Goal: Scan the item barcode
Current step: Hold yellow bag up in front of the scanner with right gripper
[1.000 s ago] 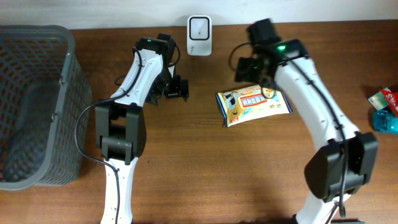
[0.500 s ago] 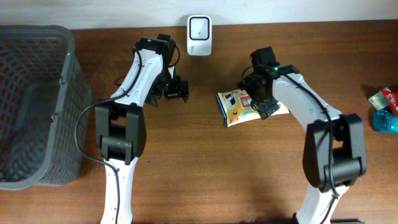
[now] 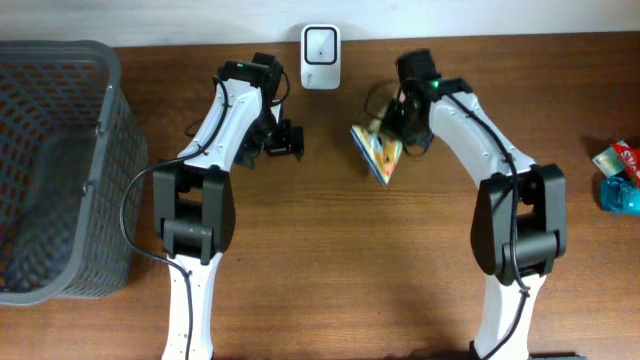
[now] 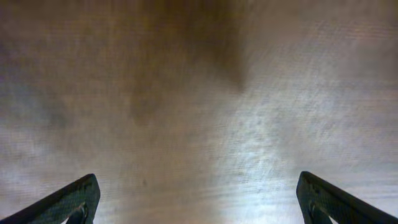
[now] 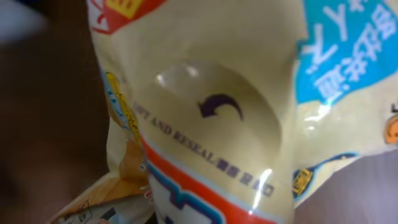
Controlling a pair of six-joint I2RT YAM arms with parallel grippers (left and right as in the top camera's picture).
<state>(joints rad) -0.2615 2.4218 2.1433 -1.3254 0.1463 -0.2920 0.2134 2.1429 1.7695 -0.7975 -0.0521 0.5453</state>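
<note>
The item is a cream wipes packet (image 3: pixel 380 153) with blue, orange and red print. It stands tilted up on edge, just right of the table's middle. My right gripper (image 3: pixel 393 122) is shut on its upper end. In the right wrist view the packet (image 5: pixel 211 112) fills the frame, showing its reseal flap, and hides my fingers. No barcode shows on the visible faces. A white scanner (image 3: pixel 320 44) stands at the back edge, left of the packet. My left gripper (image 3: pixel 286 141) hovers open over bare wood, its jaws wide apart (image 4: pixel 199 205).
A grey mesh basket (image 3: pixel 112 130) fills the left end of the table. A red packet (image 3: pixel 618 159) and a blue item (image 3: pixel 622 195) lie at the right edge. Brown wood shows in front of both arms.
My right gripper has come down onto the flat packet, shut on it and lifted it up on edge, shifting it slightly left and back. The left arm has stayed still.
</note>
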